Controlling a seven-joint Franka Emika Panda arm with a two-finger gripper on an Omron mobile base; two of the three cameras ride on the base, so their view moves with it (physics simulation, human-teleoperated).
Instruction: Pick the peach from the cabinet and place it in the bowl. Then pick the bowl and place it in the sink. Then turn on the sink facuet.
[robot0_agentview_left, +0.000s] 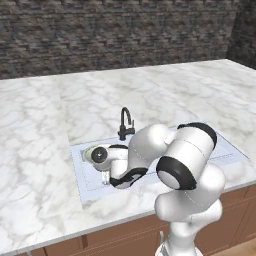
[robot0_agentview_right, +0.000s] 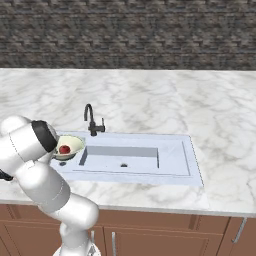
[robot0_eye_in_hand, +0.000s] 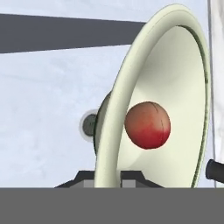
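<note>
One bowl (robot0_eye_in_hand: 175, 87), pale cream-green, wide-rimmed, clamped at its rim by the end effector (robot0_eye_in_hand: 108, 180), jaws narrow on the wall. One peach (robot0_eye_in_hand: 147, 125), round, reddish-brown shading to red, inside the bowl just ahead of the fingertips. One pale sink (robot0_agentview_right: 175, 160) beneath, one black faucet (robot0_agentview_right: 92, 120) beyond. Marble desk (robot0_agentview_right: 150, 95) around. No legible writing.
</note>
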